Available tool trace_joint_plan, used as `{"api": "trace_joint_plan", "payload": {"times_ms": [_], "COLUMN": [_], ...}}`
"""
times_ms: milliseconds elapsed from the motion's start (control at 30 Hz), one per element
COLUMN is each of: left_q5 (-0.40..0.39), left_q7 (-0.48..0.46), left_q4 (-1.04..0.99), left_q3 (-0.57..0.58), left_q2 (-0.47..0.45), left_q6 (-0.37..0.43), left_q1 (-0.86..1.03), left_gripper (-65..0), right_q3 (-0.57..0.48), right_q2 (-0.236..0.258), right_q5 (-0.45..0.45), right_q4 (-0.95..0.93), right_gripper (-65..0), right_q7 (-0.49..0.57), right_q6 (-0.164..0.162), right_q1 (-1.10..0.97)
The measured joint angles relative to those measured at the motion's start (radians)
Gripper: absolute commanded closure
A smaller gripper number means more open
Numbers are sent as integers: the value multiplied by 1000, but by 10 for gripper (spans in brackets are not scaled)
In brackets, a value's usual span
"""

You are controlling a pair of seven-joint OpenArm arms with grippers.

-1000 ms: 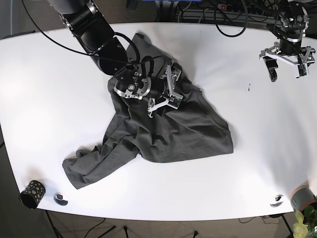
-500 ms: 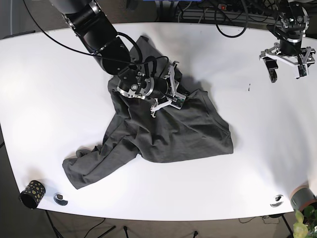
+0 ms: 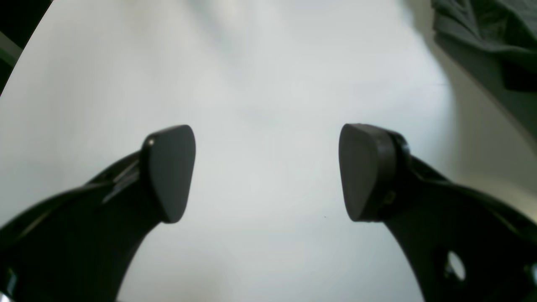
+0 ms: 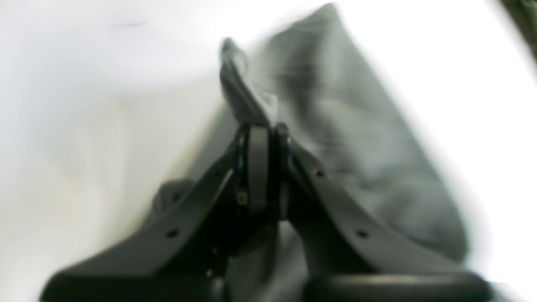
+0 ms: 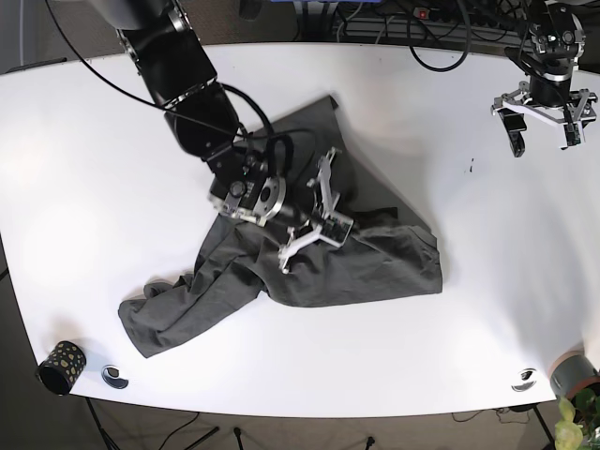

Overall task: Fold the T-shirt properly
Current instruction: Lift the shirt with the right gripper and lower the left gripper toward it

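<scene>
Base view gives me the dark grey T-shirt (image 5: pixel 319 253) crumpled near the middle of the white tabletop (image 5: pixel 450 319); my right end effector (image 4: pixel 264 167) is clenched on a raised fold of it, blurred in its wrist view; my left end effector (image 3: pixel 266 172) hangs released over bare tabletop, well apart from the cloth.

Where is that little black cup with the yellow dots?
In the base view, the cup stands at the table's near left corner, beside a small round disc and left of the shirt's trailing end.
</scene>
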Motion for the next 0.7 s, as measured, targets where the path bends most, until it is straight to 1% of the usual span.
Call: {"api": "trace_joint_plan", "payload": {"times_ms": [100, 200, 333, 500, 700], "left_q5": [-3, -3, 3, 0, 2], "left_q7": [-1, -2, 0, -3, 5], "left_q4": [0, 0, 0, -1, -2], "left_q3": [18, 26, 78, 130, 221], "left_q2": [-3, -4, -8, -6, -15], "left_q6": [-10, -6, -2, -6, -5], "left_q1": [0, -2, -6, -45, -79], "left_gripper": [-499, -499, -499, -499, -500], "right_q3": [25, 24, 18, 19, 18], "right_q2": [0, -2, -3, 0, -3], "right_q5": [0, 8, 10, 10, 19], "right_q4": [29, 50, 58, 51, 52], "right_gripper": [0, 0, 0, 0, 0], "right_q7": [-36, -60, -103, -138, -188], "right_q6": [-3, -2, 6, 6, 8], "right_q1": [84, 174, 288, 431, 596]}}
